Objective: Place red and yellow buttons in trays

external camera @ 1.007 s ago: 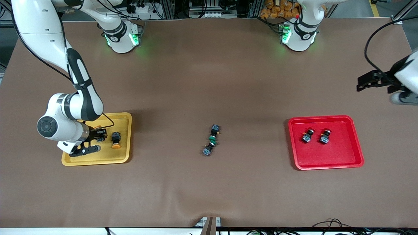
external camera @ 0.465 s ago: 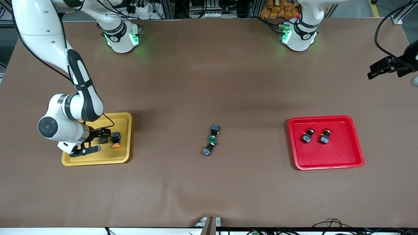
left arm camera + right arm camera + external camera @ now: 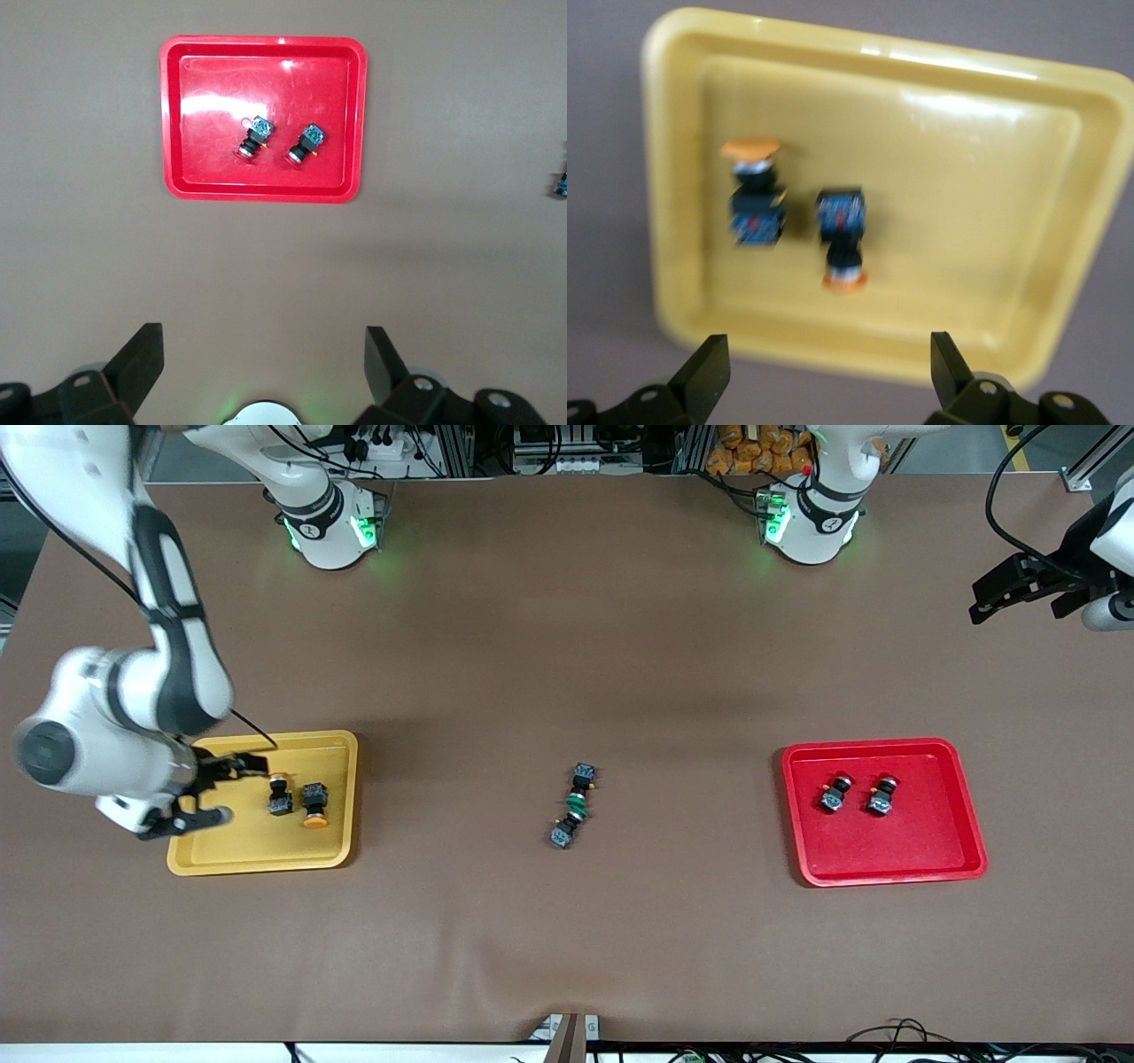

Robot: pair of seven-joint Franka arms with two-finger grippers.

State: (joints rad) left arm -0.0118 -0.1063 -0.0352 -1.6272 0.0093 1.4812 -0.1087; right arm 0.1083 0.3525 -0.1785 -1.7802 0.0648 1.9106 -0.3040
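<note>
Yellow buttons [image 3: 297,797] lie in the yellow tray [image 3: 341,748], red buttons [image 3: 858,793] in the red tray [image 3: 970,859]. Both the right gripper [image 3: 205,790] and left gripper [image 3: 997,592] are spread and empty. Swinging low might bump a tray.

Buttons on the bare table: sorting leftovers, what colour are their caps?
Green caps, clearest in the front view.

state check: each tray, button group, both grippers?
yellow tray: holds two buttons
yellow buttons: lying side by side, caps opposite ways
red tray: holds two buttons
red buttons: lying side by side
green buttons: on table between trays
right gripper: open, empty, over yellow tray's edge
left gripper: open, empty, waiting
</note>
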